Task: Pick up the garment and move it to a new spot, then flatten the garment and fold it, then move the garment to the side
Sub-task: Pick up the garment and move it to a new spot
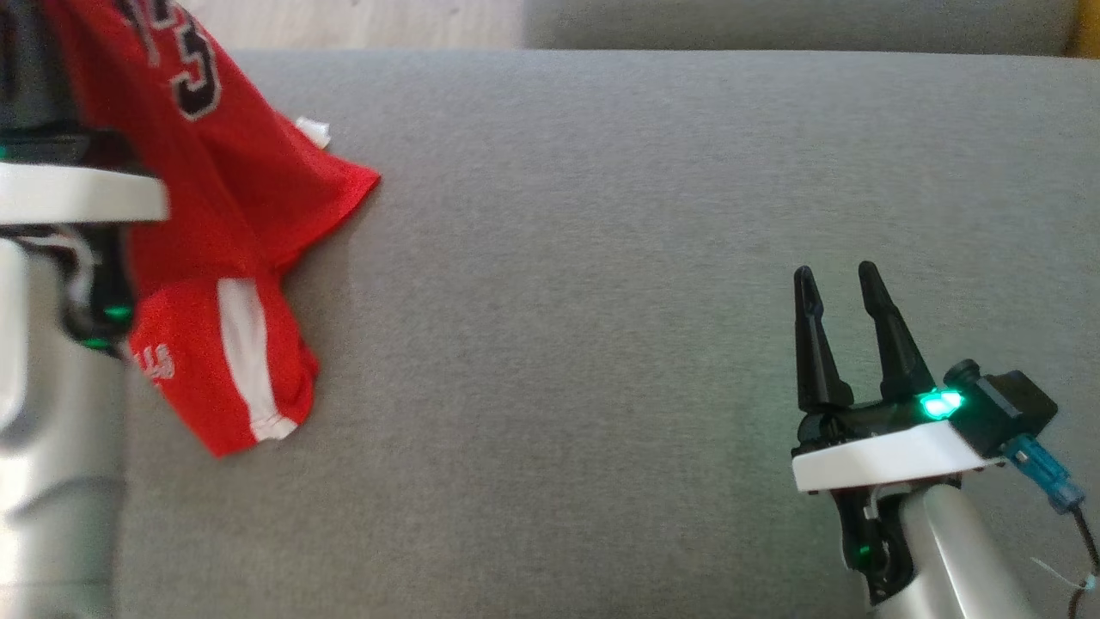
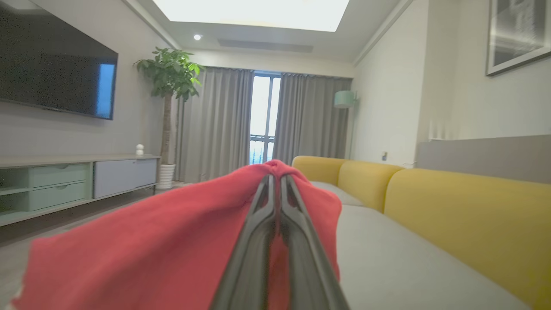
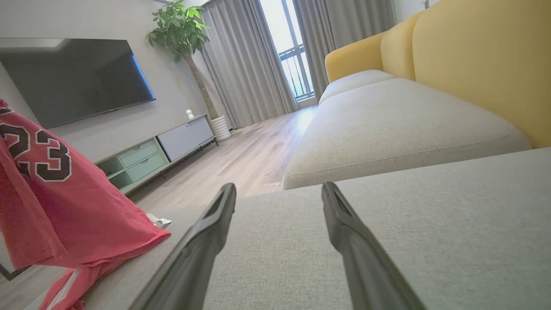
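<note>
Grey sofa cushion (image 1: 601,344) carries the red garment (image 1: 232,223) at its left side, upper part raised, lower folds resting on the fabric. Left gripper (image 2: 277,176): jaws closed on a garment fold. Right gripper (image 1: 835,275): jaws open, above the cushion, well apart from the garment.

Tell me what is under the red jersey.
The grey cushion lies under the red jersey, whose lower end rests on it. A white tag pokes out at its far edge. Whatever else lies beneath the cloth is hidden.
</note>
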Robot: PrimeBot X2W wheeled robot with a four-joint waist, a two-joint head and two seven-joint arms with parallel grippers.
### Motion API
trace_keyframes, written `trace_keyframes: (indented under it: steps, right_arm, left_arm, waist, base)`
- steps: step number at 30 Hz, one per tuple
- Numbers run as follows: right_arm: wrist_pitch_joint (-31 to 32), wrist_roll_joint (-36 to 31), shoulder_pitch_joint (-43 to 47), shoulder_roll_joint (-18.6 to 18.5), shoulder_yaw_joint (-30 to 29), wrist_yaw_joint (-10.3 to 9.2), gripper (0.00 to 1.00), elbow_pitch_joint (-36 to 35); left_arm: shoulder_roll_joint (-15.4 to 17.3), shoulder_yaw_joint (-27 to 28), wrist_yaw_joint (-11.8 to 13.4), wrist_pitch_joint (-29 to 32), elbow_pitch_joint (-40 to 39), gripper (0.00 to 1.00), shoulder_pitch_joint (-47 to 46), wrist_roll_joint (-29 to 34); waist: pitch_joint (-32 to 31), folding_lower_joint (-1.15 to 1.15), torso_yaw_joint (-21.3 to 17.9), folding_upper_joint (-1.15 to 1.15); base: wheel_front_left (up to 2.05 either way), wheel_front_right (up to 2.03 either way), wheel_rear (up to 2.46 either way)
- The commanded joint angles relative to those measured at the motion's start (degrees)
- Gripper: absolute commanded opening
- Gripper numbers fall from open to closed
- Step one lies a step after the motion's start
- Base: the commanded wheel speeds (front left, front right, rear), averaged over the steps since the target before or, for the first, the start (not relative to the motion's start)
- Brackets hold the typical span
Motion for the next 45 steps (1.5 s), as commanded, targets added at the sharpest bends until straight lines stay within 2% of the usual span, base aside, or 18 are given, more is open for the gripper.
trace_keyframes:
  steps: [1, 5, 9, 14, 15, 20, 26, 32, 33, 34, 35, 41, 45]
  right_arm:
    - [-0.6, 0.6, -0.6, -0.2, 1.7, 0.44, 1.00, -1.7]
    - [-0.6, 1.4, -1.1, -0.2, 2.4, 0.44, 1.00, -2.2]
    - [-0.6, 2.6, -2.0, -0.2, 3.6, 0.44, 1.00, -2.8]
    - [-0.6, 4.4, -3.4, -0.2, 5.3, 0.44, 1.00, -3.9]
    - [-0.6, 4.4, -3.4, -0.2, 5.3, 0.44, 1.00, -3.9]
    - [-0.6, 5.8, -4.3, -0.2, 6.2, 0.44, 1.00, -5.0]
    - [-0.6, 7.0, -4.4, -0.2, 5.0, 0.44, 1.00, -6.4]
    - [-0.6, 6.8, -4.2, -0.2, 2.6, 0.44, 1.00, -6.8]
    - [-0.6, 6.6, -4.1, -0.2, 2.3, 0.44, 1.00, -6.8]
    - [-0.6, 6.4, -4.1, -0.2, 1.9, 0.44, 1.00, -6.7]
    - [-0.6, 6.1, -4.1, -0.2, 1.7, 0.44, 1.00, -6.6]
    - [-0.6, 3.9, -3.8, -0.2, 0.2, 0.44, 1.00, -5.7]
    - [-0.6, 2.0, -3.3, -0.2, 0.0, 0.44, 1.00, -4.6]
  left_arm:
    - [0.5, 0.9, 1.3, 0.5, -5.7, 0.00, -1.2, -0.3]
    - [-3.1, -2.7, 3.5, 2.6, -13.8, 0.00, 0.2, 1.0]
    - [-6.3, -6.6, 5.5, 4.6, -18.4, 0.00, 0.1, 2.9]
    - [-9.6, -10.5, 6.7, 5.0, -18.6, 0.00, -2.3, 5.1]
    - [-9.6, -10.5, 6.7, 5.0, -18.6, 0.00, -2.3, 5.1]
    - [-12.4, -12.4, 7.8, 2.7, -16.7, 0.00, -7.6, 7.0]
    - [-13.9, -13.8, 9.3, -0.9, -14.1, 0.00, -12.0, 10.1]
    - [-12.8, -15.0, 8.5, -2.8, -8.4, 0.00, -4.2, 11.4]
    - [-12.4, -15.5, 8.0, -2.9, -7.3, 0.07, -2.0, 11.6]
    - [-12.1, -16.1, 7.6, -3.0, -6.1, 0.75, 0.1, 11.8]
    - [-11.9, -16.6, 7.2, -3.0, -5.0, 1.00, 2.2, 12.0]
    - [-11.3, -17.8, 5.6, -3.1, -3.9, 1.00, 12.7, 13.7]
    - [-11.4, -15.8, 5.6, -3.1, -5.9, 1.00, 16.5, 14.1]
  waist:
    - [-1.7, 0.01, -2.3, 0.00]
    - [-2.0, 0.01, -5.8, 0.00]
    - [-1.4, 0.01, -10.6, 0.00]
    - [-0.3, 0.01, -17.5, 0.00]
    - [-0.3, 0.01, -17.5, 0.00]
    - [0.8, 0.01, -22.9, 0.00]
    - [2.9, 0.01, -24.7, 0.00]
    - [4.3, 0.01, -22.4, 0.00]
    - [4.4, 0.01, -21.8, 0.00]
    - [4.5, 0.01, -21.1, 0.00]
    - [4.5, 0.01, -20.3, 0.00]
    - [4.1, 0.01, -14.8, 0.00]
    - [2.7, 0.01, -11.4, 0.00]
  base:
    - [0.00, 0.00, 0.00]
    - [0.00, 0.00, 0.00]
    - [0.00, 0.00, 0.00]
    - [0.00, 0.00, 0.00]
    - [0.00, 0.00, 0.00]
    - [0.00, 0.00, 0.00]
    - [0.00, 0.00, 0.00]
    - [0.00, 0.00, 0.00]
    - [0.00, 0.00, 0.00]
    - [0.00, 0.00, 0.00]
    - [0.00, 0.00, 0.00]
    - [0.00, 0.00, 0.00]
    - [0.00, 0.00, 0.00]
